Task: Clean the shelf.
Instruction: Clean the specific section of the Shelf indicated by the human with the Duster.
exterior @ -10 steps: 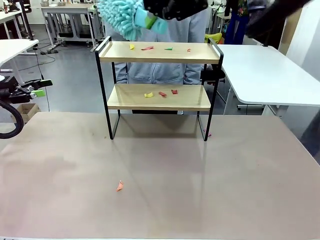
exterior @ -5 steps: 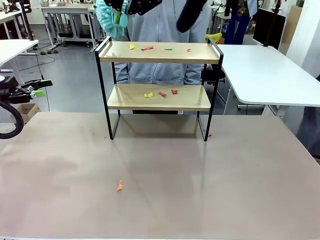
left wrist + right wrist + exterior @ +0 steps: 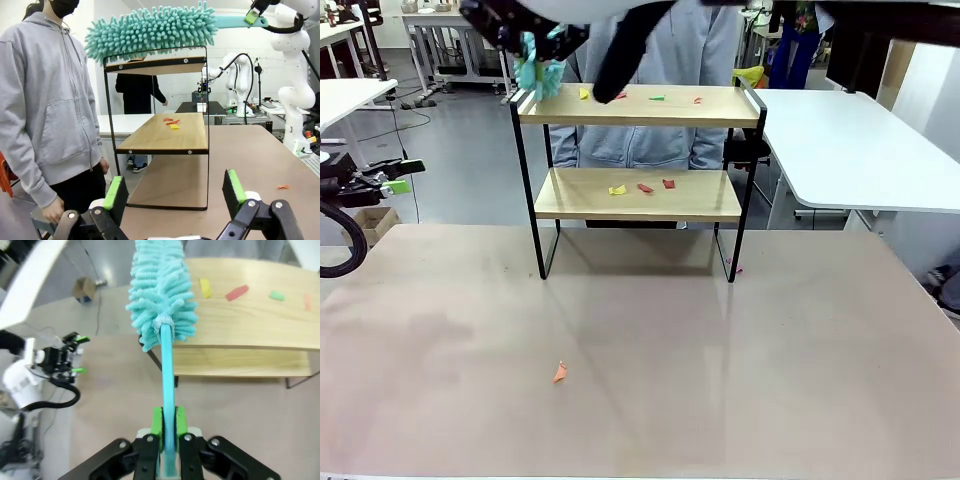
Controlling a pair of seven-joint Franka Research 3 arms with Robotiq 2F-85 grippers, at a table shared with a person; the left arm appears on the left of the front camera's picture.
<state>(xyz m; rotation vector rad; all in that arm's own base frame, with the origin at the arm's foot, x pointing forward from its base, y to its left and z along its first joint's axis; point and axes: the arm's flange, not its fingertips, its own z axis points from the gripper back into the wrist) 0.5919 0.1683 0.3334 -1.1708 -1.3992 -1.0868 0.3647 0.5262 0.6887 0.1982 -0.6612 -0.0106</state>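
1. Your right gripper (image 3: 168,420) is clamped on the handle of the teal microfibre duster (image 3: 160,295). The duster's head sits over the left end of the shelf (image 3: 640,116), which stands at the far side of the surface (image 3: 640,340).
2. The step in hand looks like the start of the top-board sweep. The coloured scraps (image 3: 237,292) there lie beside the head, unswept.
3. Next, lower the head inside the side rail and draw it along the board. The far rail may trap scraps.
4. The lower-board scraps (image 3: 642,187) remain. Your left gripper (image 3: 175,192) stands open and empty, well apart from the shelf.
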